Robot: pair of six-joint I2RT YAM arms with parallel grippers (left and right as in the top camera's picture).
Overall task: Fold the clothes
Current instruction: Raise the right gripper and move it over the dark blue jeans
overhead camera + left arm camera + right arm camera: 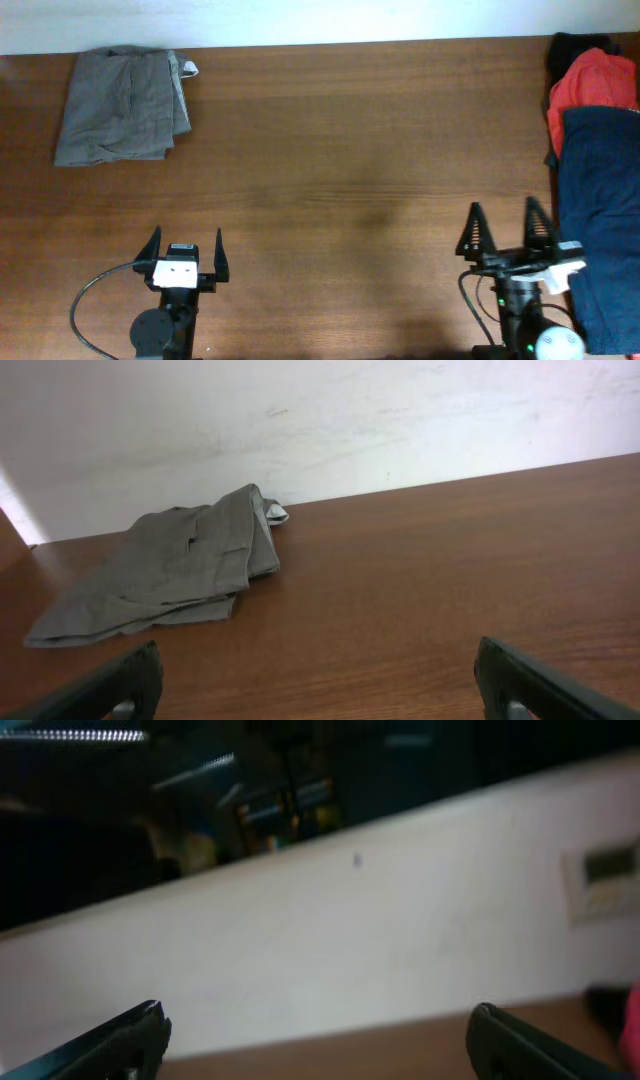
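A dark navy garment (pixel 600 215) lies along the table's right edge. A red garment (pixel 595 85) sits just behind it, with a black one (pixel 575 48) at the far corner. A folded grey-khaki garment (pixel 125 105) lies at the far left; it also shows in the left wrist view (pixel 170 570). My left gripper (pixel 187 243) (pixel 315 670) is open and empty near the front edge. My right gripper (pixel 507 215) (pixel 315 1025) is open and empty, just left of the navy garment. A sliver of red (pixel 632 1030) shows at the right wrist view's edge.
The brown wooden table (pixel 350 170) runs to a white wall (pixel 300 420) at the back. The right wrist view is tilted up at the wall and a dark window.
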